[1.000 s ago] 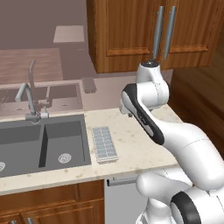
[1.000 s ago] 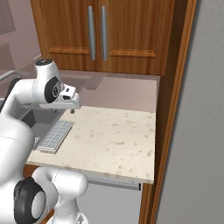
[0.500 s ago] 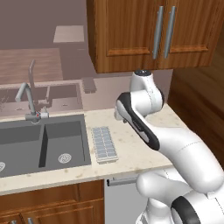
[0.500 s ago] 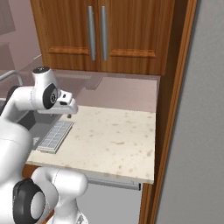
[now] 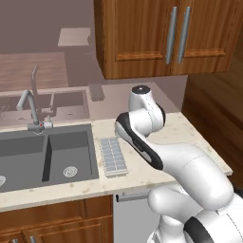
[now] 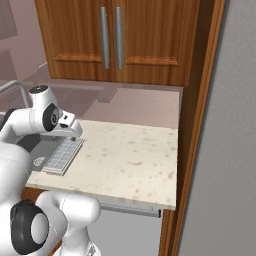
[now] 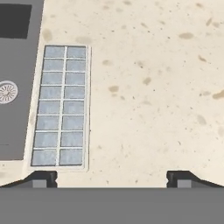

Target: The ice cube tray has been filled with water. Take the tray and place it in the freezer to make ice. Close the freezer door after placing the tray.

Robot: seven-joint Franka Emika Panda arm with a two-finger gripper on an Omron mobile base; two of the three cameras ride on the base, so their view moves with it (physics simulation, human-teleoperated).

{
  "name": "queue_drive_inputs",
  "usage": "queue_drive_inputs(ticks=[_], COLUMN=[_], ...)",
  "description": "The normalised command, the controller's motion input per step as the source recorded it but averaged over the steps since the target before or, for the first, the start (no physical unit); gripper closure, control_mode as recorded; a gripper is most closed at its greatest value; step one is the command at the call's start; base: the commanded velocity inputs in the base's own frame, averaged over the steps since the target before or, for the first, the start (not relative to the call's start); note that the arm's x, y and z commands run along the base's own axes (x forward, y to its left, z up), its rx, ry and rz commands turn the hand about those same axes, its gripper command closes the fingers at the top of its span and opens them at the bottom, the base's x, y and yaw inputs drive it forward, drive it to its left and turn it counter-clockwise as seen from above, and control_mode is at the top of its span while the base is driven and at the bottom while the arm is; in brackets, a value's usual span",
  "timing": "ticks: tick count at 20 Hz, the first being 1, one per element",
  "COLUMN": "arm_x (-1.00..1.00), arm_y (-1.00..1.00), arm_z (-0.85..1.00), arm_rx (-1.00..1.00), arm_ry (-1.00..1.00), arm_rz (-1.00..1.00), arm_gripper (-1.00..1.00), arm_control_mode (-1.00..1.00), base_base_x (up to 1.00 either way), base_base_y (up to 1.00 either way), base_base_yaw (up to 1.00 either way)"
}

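There is no text, label, brand, number or sign that can be read in any of the views.

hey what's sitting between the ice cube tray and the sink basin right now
Nothing. In the hand view the ice cube tray lies flat on the speckled counter, right beside the sink rim, with just a thin strip of bare counter between them.
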Motion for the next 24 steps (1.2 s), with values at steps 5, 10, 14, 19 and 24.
queue_drive_inputs(ticks=[5, 10, 14, 19, 24], arm_x=[0.11, 0.1, 0.12, 0.08, 0.16], arm_y=[0.17, 0.12, 0.05, 0.0, 0.0], arm_z=[-0.22, -0.15, -0.06, -0.01, 0.0], arm_rx=[0.01, 0.04, 0.09, 0.13, 0.14], arm_ry=[0.0, 0.0, 0.0, 0.0, 0.0], arm_rz=[-0.15, -0.12, -0.09, -0.03, 0.0], arm_gripper=[-1.0, -1.0, -1.0, -1.0, -1.0], arm_control_mode=[-1.0, -1.0, -1.0, -1.0, -1.0], base_base_x=[0.0, 0.0, 0.0, 0.0, 0.0], base_base_y=[0.0, 0.0, 0.0, 0.0, 0.0], base_base_yaw=[0.0, 0.0, 0.0, 0.0, 0.0])
